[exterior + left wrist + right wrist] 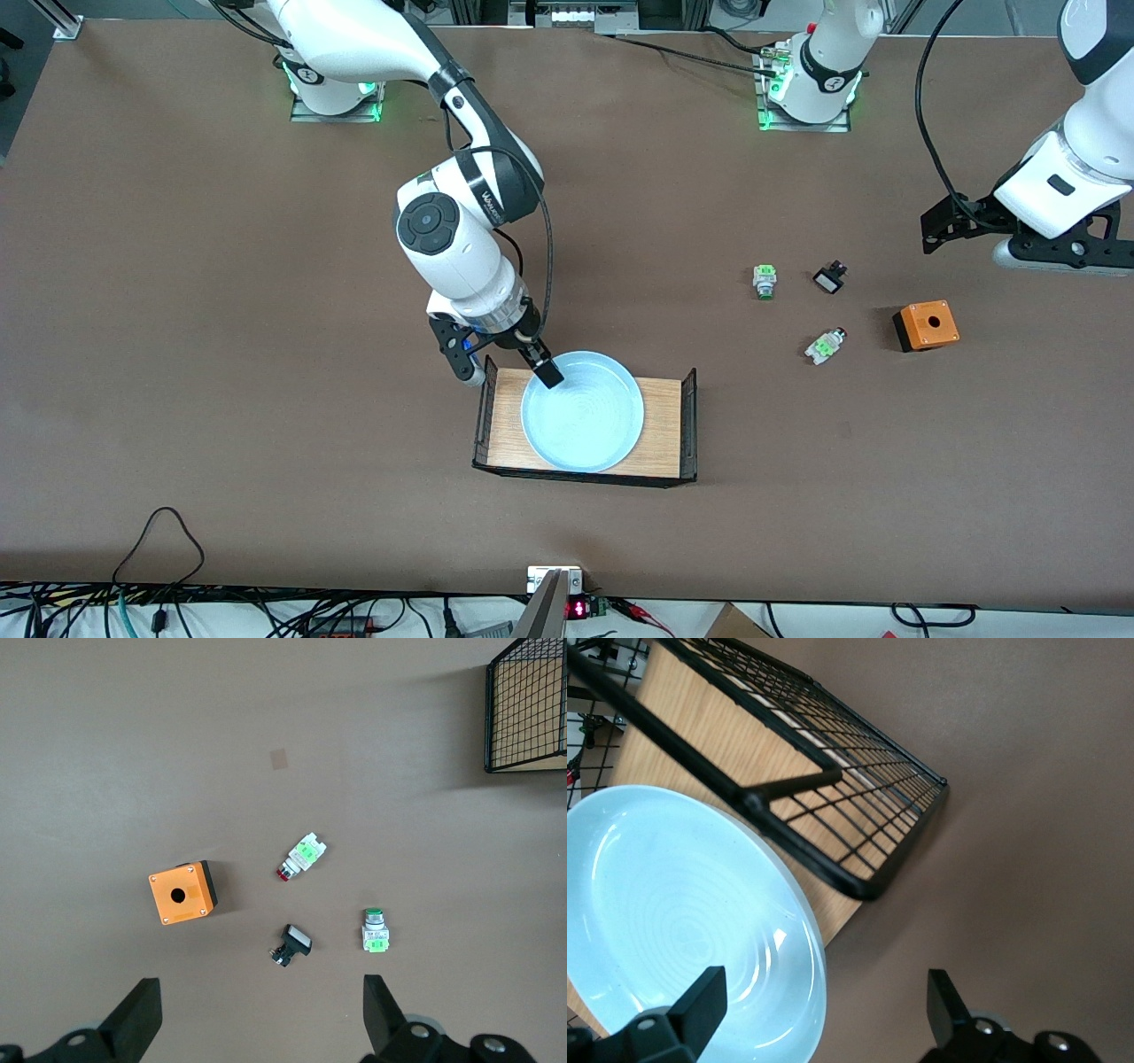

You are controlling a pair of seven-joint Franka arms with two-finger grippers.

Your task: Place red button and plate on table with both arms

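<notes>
While the pale-blue plate [582, 411] lies in the light-wood tray [663, 425] with black wire-mesh ends, which is nearest to the front camera of all the things on the brown table [221, 354], the right gripper [503, 365] is seen well above the plate's rim, at the tray's end toward the right arm; its fingers are spread wide, one over the plate's inside and one outside the rim by the mesh, and nothing is gripped. In the right wrist view the plate [682, 921] is shown under one finger [700, 1005], with the mesh wall [833, 815] just beside it. Farther from the camera and toward the left arm's end, the red button [826, 346] is found lying on its side on the table, well apart from the tray. Beside it an orange box [927, 324] with a round hole is set. Farther still, a green-capped switch [764, 280] and a small black-and-white switch [829, 278] are placed. The left gripper [1028, 239] is held up over the table's edge region, wide open and empty.
</notes>
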